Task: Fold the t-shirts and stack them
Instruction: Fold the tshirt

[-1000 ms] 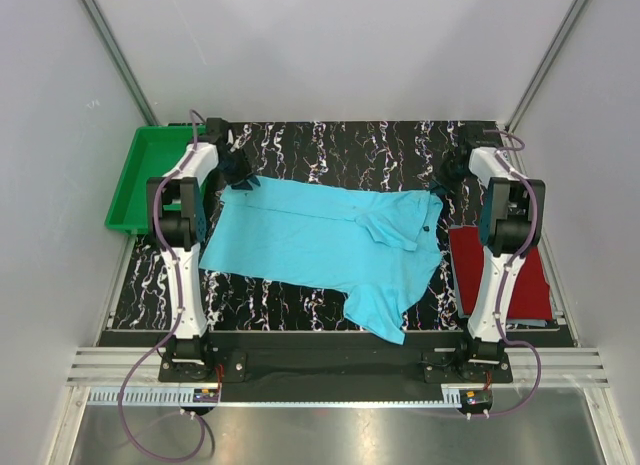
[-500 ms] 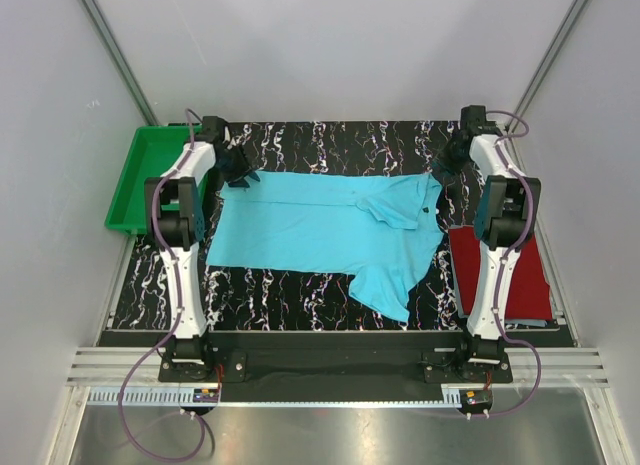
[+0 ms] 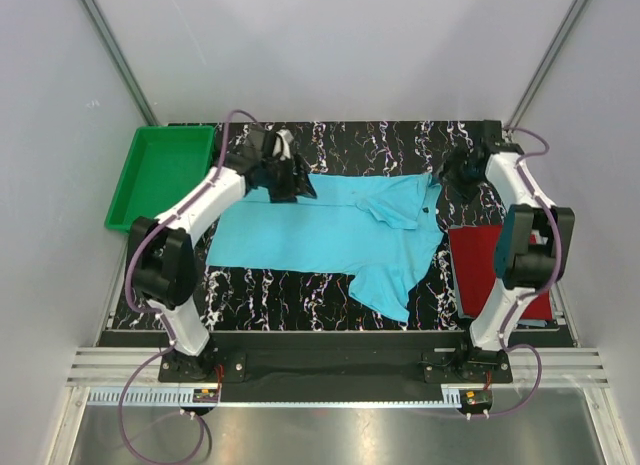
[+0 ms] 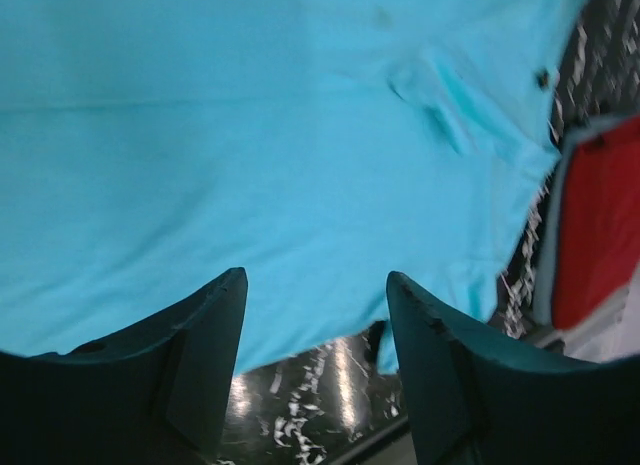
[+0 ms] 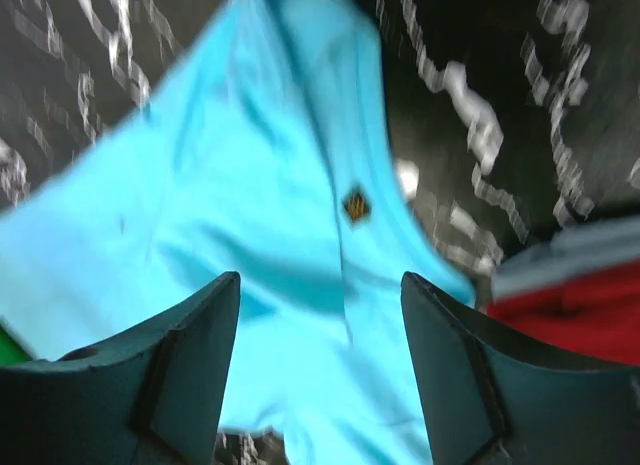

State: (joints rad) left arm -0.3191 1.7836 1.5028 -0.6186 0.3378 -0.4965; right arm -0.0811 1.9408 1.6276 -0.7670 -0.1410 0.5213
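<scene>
The left pincer (image 3: 290, 177) hung with jaws apart and empty over the far left edge of the turquoise t-shirt (image 3: 320, 230). The right pincer (image 3: 455, 170), likewise spread and empty, hung by its far right corner. The shirt lay spread on the table (image 3: 380, 145), with the folded dark red t-shirt (image 3: 472, 270) just right of it.

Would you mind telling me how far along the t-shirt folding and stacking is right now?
Done: the dark red t-shirt lies folded at the right of the table. In hand: the turquoise t-shirt lies mostly spread out, only partly folded. The left gripper and the right gripper hover open near its far edge, holding nothing. Left: finish folding the turquoise one, then stack the two.
</scene>
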